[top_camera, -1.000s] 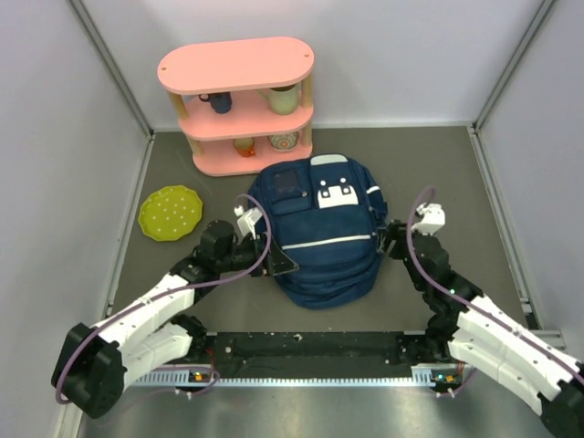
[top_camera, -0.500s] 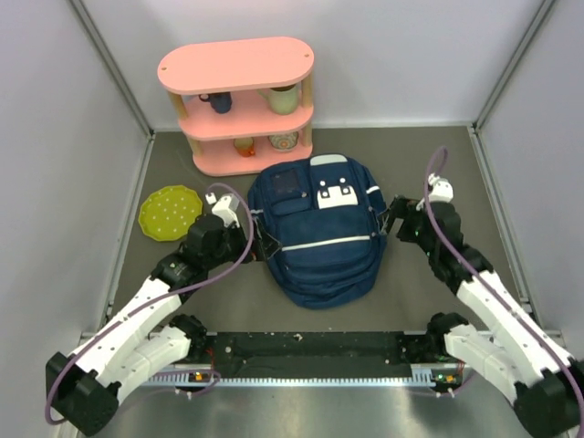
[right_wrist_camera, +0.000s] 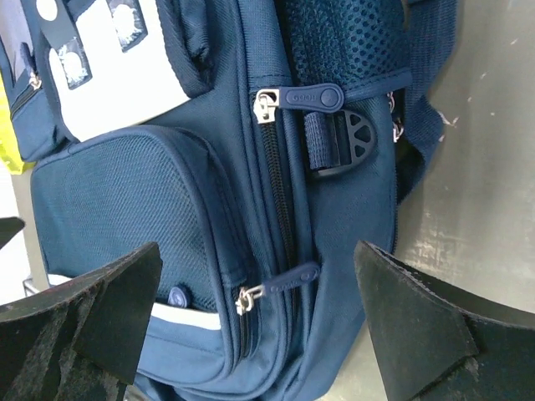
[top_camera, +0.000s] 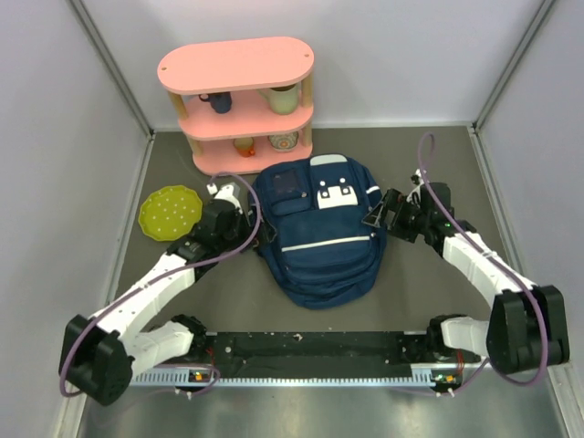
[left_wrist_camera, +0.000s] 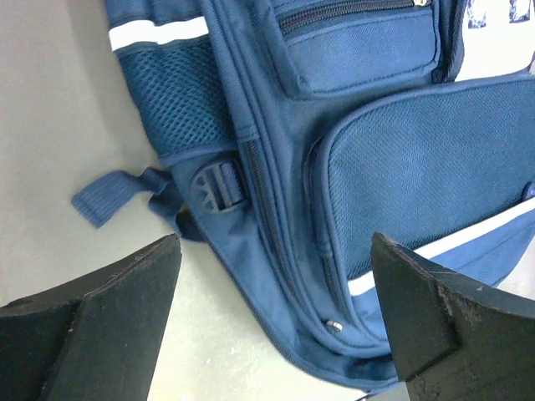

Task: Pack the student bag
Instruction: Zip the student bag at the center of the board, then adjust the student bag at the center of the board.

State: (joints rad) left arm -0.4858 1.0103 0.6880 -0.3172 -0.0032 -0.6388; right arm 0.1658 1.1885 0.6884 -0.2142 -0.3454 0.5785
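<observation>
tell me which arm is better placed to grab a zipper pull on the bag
Right, probably. The right gripper, open, faces two zipper pulls on the student bag; the left gripper, also open, shows only a buckle and zipper track.

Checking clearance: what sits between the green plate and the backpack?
Only the left gripper, jaws open, close beside the backpack; the top view shows it.

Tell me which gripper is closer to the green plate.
Left. The left gripper sits at the left edge of the student bag, just right of the green plate. The right gripper is at the bag's opposite edge, beyond it.
</observation>
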